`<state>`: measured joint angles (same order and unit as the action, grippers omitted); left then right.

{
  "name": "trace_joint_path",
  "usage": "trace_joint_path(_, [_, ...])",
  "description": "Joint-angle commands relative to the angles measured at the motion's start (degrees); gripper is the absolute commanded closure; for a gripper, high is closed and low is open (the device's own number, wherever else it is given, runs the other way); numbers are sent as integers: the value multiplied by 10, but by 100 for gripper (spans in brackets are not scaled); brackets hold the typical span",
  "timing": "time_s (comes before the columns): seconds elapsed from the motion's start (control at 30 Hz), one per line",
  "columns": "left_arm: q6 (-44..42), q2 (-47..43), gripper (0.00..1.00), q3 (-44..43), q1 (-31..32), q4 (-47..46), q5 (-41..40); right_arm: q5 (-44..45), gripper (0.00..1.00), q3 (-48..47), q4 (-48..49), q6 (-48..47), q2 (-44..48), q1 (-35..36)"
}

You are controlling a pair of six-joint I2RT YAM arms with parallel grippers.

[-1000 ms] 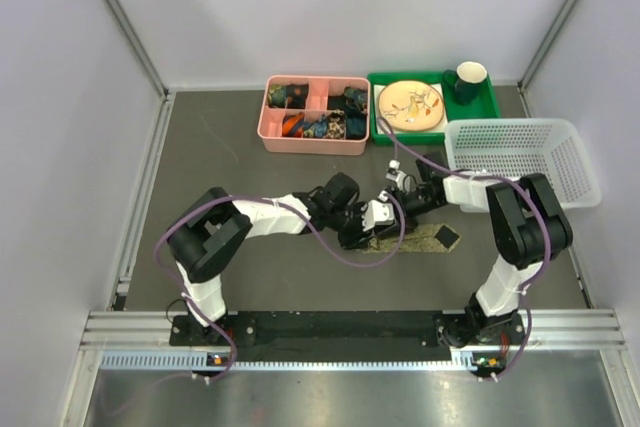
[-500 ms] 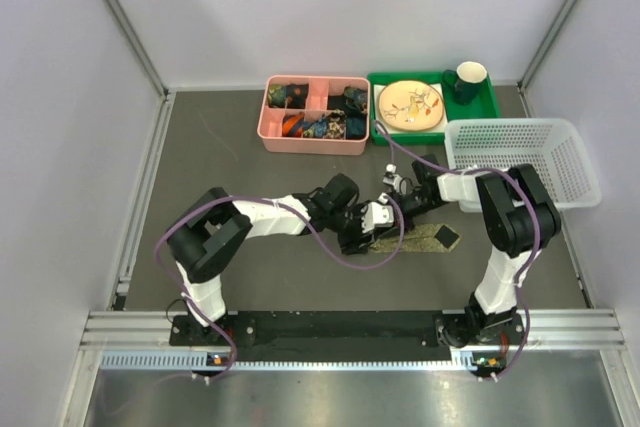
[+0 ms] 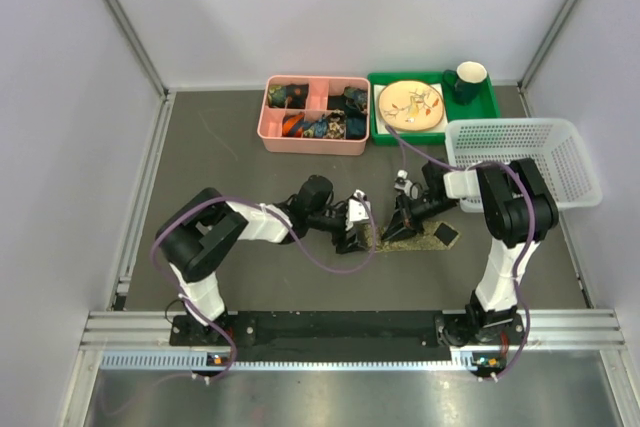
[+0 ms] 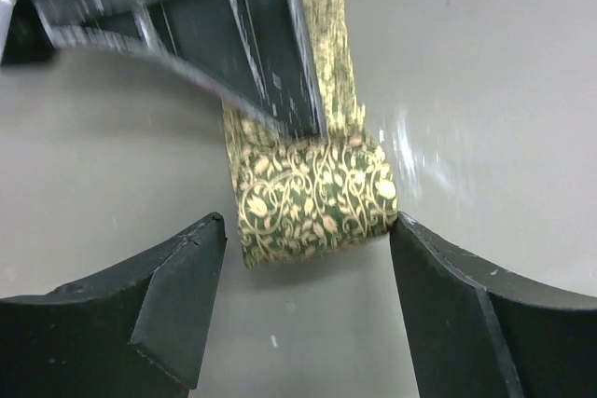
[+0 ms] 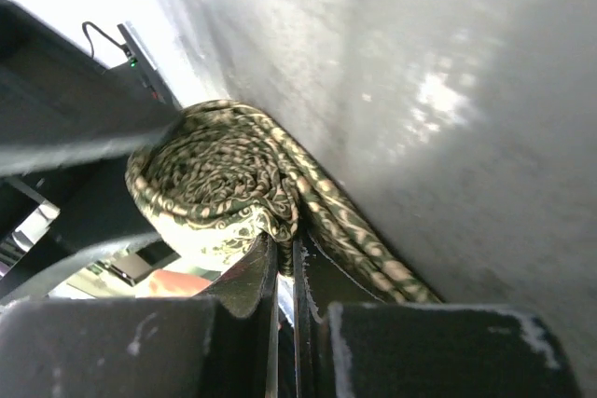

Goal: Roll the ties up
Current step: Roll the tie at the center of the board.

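Left wrist: left tool spread, straddling rolled tie.

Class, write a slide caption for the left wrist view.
Open left gripper straddles the partly rolled tie.

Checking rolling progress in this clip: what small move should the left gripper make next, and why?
Probably close the left gripper on the tie: its open fingers straddle the half-made roll, unrolled strip lies beyond, and the right gripper sits against it.
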<state>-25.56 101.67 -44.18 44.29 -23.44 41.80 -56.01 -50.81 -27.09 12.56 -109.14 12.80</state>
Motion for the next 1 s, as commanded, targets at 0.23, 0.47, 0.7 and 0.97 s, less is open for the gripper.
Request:
trace_joint_path(0.23, [97,72,18,-14,18,-193,65,133,100,-7,10,-26,-33,0])
trace_joint_path(0.47, [65,82,61,-40,28,-82,4,93,100,-7,14,-32,-24,3])
trace_joint_path(0.7, [-32,49,87,-90,35,202,-102,63,81,-20,-11,-51,26,7])
trace_joint_path(0.97, [-64,34,93,-139,56,373,-196,21,56,-32,-78,-85,103,-16])
